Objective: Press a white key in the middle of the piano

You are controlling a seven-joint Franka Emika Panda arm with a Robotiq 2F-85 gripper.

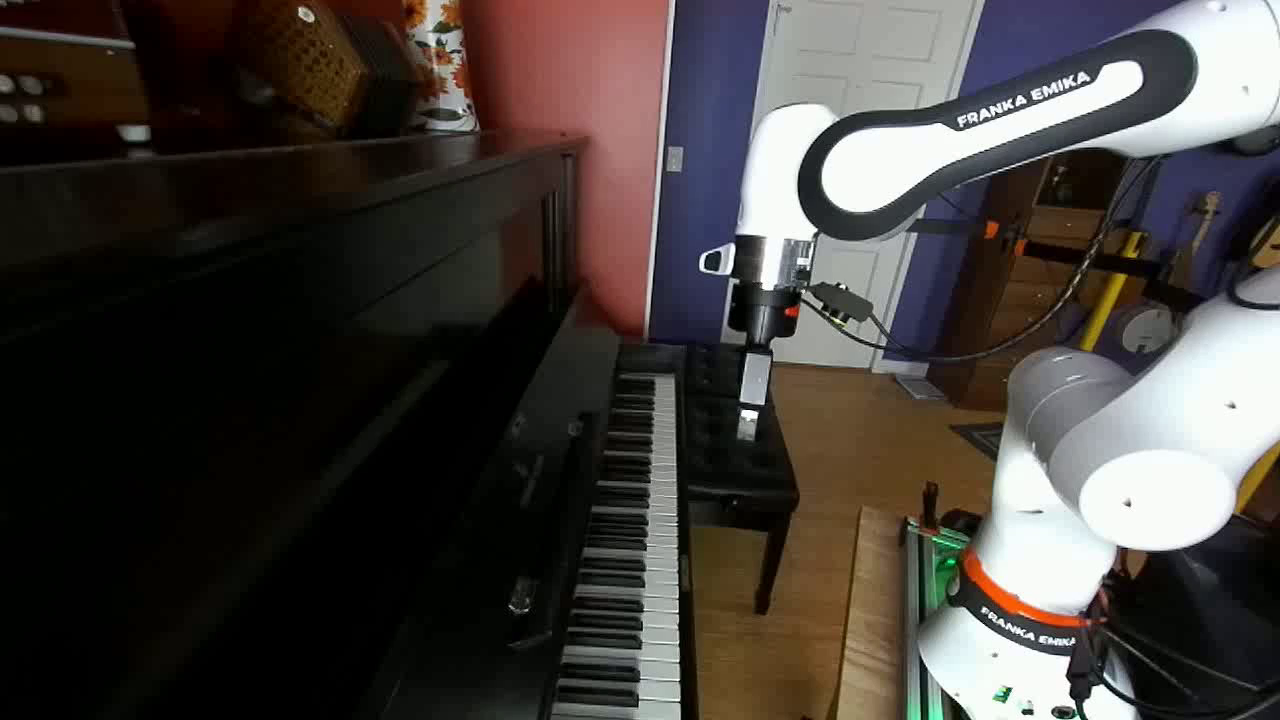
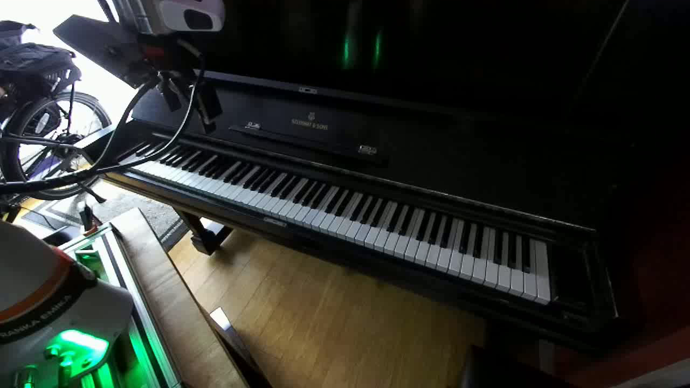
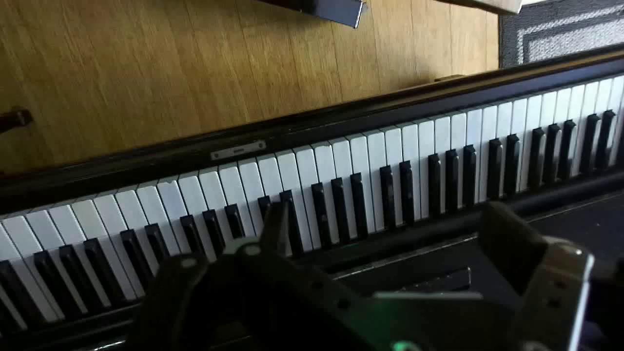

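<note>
The piano is a glossy black upright; its body shows in both exterior views [image 1: 300, 330] [image 2: 458, 145]. Its row of white and black keys [image 1: 660, 520] runs along its front and also shows in an exterior view [image 2: 347, 223] and in the wrist view [image 3: 297, 170]. My gripper [image 3: 392, 224] is open and empty, its two fingers wide apart. In the wrist view its left finger overlaps the keys and the right one the black panel behind them. In the exterior views the gripper [image 1: 752, 395] [image 2: 188, 110] points down, raised above keyboard height and apart from the keys.
A black padded bench [image 1: 740, 450] stands by the keyboard's far end. A wooden board [image 1: 865, 600] lies beside my base. An accordion [image 1: 310, 65] sits on the piano top. A bicycle [image 2: 59, 129] stands beyond one end. A cable [image 2: 129, 159] hangs from my arm.
</note>
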